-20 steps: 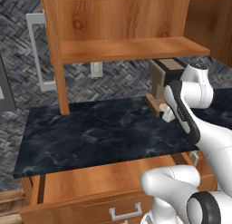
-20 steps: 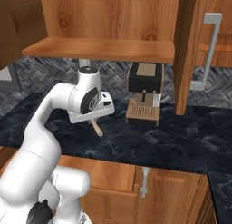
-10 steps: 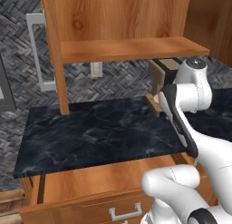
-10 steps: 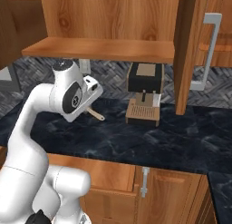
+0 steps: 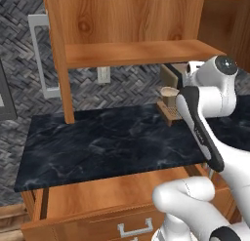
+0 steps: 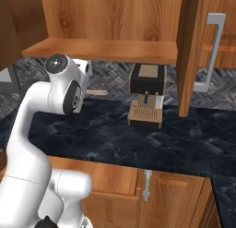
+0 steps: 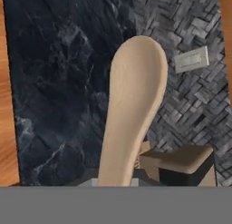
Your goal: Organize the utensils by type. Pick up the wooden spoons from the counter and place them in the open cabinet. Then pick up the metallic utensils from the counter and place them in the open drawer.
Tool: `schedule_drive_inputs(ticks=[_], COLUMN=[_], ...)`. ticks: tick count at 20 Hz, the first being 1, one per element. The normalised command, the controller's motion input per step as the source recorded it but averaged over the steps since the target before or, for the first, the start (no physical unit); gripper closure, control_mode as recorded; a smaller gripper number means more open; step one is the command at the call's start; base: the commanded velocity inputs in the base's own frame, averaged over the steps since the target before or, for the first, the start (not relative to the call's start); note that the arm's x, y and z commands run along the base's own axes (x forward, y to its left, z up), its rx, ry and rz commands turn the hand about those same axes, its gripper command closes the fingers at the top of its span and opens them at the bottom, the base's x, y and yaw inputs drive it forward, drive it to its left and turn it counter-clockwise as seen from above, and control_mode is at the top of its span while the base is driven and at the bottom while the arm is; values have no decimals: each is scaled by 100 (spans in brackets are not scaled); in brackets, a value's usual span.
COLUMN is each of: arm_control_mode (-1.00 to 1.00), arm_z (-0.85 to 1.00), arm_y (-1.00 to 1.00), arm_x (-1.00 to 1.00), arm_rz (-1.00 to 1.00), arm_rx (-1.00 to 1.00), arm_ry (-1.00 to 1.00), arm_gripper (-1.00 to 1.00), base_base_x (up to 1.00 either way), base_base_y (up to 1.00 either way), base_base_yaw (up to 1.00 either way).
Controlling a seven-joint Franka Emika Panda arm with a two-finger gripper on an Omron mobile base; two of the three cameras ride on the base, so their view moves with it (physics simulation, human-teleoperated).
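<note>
Above counter (image 7: 59, 82), pale wooden spoon (image 7: 131, 109) clamped in tool

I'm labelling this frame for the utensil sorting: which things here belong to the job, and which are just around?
Job:
- wooden spoon, pale tan, held in the shut gripper
- cabinet shelf
- open drawer
- counter

Just around:
- coffee machine
- wall outlet

Black marble counter (image 5: 107, 142) with a coffee machine (image 6: 146, 94) on it, near the back wall.
</note>
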Motion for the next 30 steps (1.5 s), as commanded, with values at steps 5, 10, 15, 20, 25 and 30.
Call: schedule_drive_inputs(ticks=[5, 10, 15, 20, 25, 30], arm_control_mode=[-100, -100, -100, -100, -100, -100], arm_z=[82, 77, 63, 14, 1, -1], arm_y=[22, 36, 34, 20, 19, 10], arm_x=[37, 50, 53, 60, 50, 46], arm_rz=[26, 13, 13, 23, 16, 12], arm_rx=[-16, -19, -11, 0, 0, 0], arm_ry=[-7, 0, -3, -29, -25, -23], arm_gripper=[100, 100, 100, 100, 100, 100], base_base_x=[0, 0, 0, 0, 0, 0], base_base_y=[0, 0, 0, 0, 0, 0], base_base_yaw=[0, 0, 0, 0, 0, 0])
